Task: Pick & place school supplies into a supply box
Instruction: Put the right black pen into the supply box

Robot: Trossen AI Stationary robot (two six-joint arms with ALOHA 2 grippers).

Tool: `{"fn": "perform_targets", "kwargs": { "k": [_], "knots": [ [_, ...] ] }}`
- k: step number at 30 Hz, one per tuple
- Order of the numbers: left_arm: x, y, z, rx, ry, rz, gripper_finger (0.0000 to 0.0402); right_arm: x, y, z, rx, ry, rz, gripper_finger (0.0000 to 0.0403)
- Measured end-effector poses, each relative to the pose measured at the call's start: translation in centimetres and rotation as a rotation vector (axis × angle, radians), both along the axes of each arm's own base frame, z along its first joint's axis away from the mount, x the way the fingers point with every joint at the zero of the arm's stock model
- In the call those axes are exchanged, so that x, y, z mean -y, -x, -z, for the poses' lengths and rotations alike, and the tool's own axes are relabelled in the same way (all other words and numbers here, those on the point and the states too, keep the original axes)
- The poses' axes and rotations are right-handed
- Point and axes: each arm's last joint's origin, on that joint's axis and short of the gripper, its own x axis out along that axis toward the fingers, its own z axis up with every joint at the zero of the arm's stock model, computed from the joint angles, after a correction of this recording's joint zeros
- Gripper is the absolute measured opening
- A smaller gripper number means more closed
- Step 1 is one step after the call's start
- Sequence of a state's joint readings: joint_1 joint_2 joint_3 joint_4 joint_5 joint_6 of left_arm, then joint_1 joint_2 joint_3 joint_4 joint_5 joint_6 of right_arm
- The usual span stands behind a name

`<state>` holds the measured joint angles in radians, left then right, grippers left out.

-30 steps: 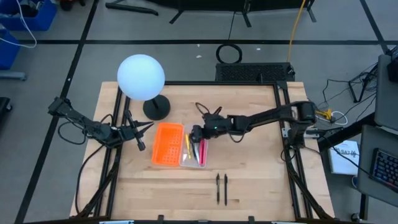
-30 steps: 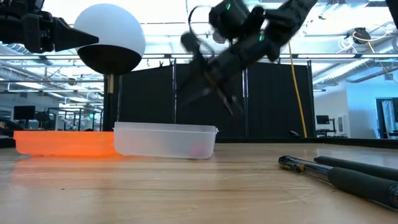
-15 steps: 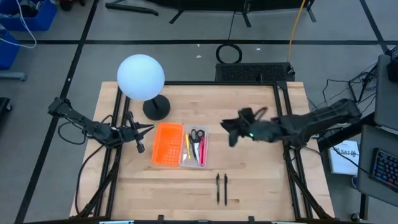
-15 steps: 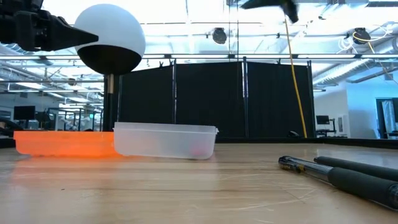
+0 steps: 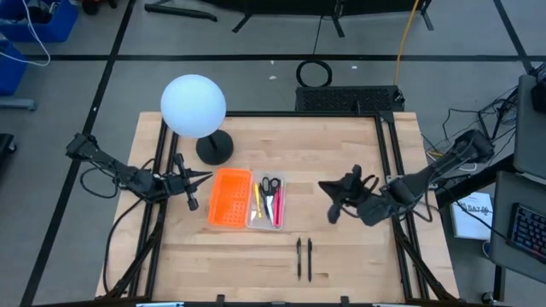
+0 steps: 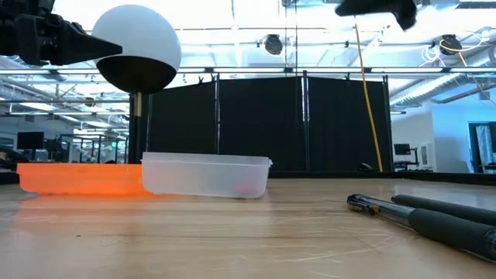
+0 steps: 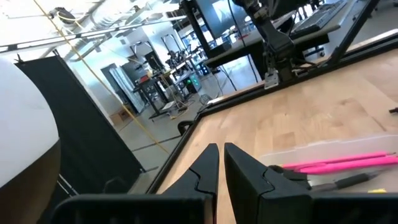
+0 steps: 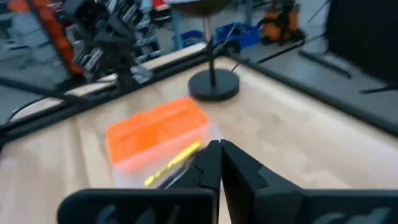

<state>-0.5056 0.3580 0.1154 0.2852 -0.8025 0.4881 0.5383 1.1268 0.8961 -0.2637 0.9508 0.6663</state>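
High view: the clear box [image 5: 265, 203] sits mid-table, its long side touching the orange tray [image 5: 229, 197] at its 9 o'clock. Inside the box lie scissors [image 5: 269, 184], a yellow pencil [image 5: 257, 199] and pink pens [image 5: 276, 207], all lengthwise. Two dark pens [image 5: 304, 257] lie side by side on bare wood at the box's 5 o'clock, near the front table edge and apart from everything else.

The right gripper [image 5: 332, 202] hangs at the box's 3 o'clock, well apart from it, over open wood; its fingers stand nearly together, holding nothing. The wood between this gripper and the box is free, as is the strip down to the dark pens.

The left gripper [image 5: 194, 176] waits at the left table edge, at the orange tray's 9 o'clock, near the lamp [image 5: 194, 107]; its fingers are almost touching, empty.
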Motion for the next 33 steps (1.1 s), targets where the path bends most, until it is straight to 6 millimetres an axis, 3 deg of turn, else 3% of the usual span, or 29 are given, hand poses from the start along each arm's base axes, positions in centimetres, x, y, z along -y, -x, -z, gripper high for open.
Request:
{"fn": "perform_targets", "kwargs": {
  "k": [8, 11, 18, 22, 25, 29, 33],
  "knots": [
    [0.4, -0.1, 0.2, -0.02, -0.035, 0.121, 0.0035, 2.2, 4.6, 3.1, 0.014, -0.014, -0.096, 0.0001],
    [0.6, -0.1, 0.3, -0.036, -0.052, 0.206, 0.0035, 2.5, 5.5, 4.7, 0.019, 0.017, -0.242, 0.0],
    [1.2, -0.1, 1.3, -0.13, -0.107, 0.407, 0.0035, 2.9, 6.7, 7.6, 0.209, 0.334, -0.606, 0.0],
    [1.1, -0.1, 1.2, -0.118, -0.091, 0.396, 0.0035, 3.8, 7.8, 8.9, 0.359, 0.439, -0.614, 0.0],
    [1.0, -0.1, 0.9, -0.087, -0.018, 0.345, 0.0035, 4.5, 8.5, 9.8, 0.406, 0.407, -0.588, 0.0],
    [0.8, -0.1, 0.7, -0.048, 0.082, 0.28, 0.0035, 5.1, 9.1, 9.3, 0.45, 0.336, -0.506, 0.0],
    [0.7, -0.1, 0.7, -0.035, 0.162, 0.251, 0.0035, 5.4, 9.8, 9.5, 0.398, 0.3, -0.5, 0.0]
  ]
}}
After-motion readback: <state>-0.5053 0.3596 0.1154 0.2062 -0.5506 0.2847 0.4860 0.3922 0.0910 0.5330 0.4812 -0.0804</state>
